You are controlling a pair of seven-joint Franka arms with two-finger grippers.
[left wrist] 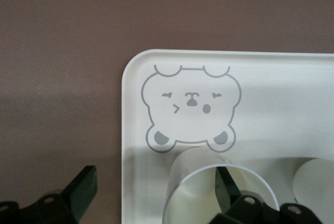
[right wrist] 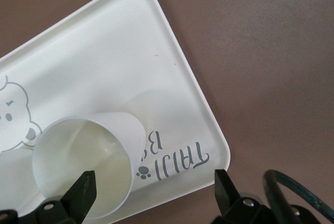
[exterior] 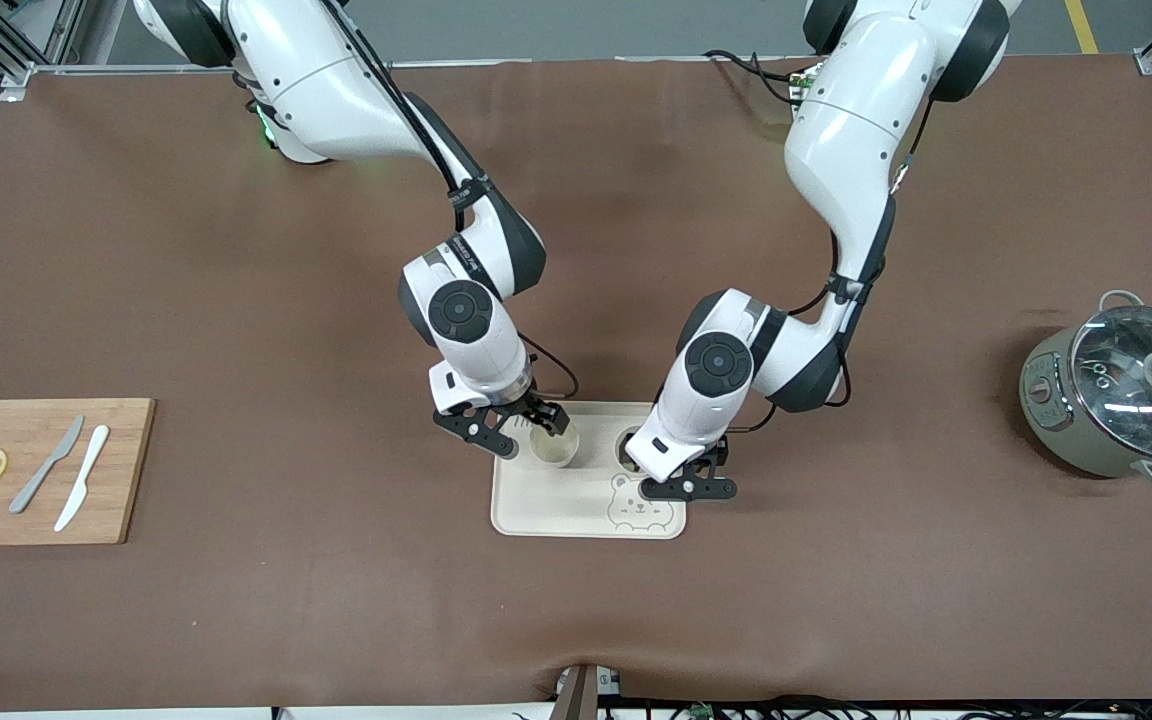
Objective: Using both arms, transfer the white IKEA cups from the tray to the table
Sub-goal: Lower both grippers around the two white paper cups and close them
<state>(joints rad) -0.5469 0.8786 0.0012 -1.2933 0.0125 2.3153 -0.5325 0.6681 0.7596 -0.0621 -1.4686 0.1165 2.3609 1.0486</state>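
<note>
Cream tray (exterior: 536,505) showing a grey bear-face drawing (exterior: 633,503); white cups (exterior: 555,446) sitting on it; brown worktop (exterior: 236,300) lying beneath; black end effectors (exterior: 516,432) contrasting with white arms.

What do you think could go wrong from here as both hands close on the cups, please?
1. The left hand straddles one wall of its cup, one finger inside; closing could tip the cup.
2. The right hand has one finger over its cup's mouth and the other near the tray rim, so it may grip poorly or catch the rim.
3. Both hands work close together over the tray and might collide.
</note>
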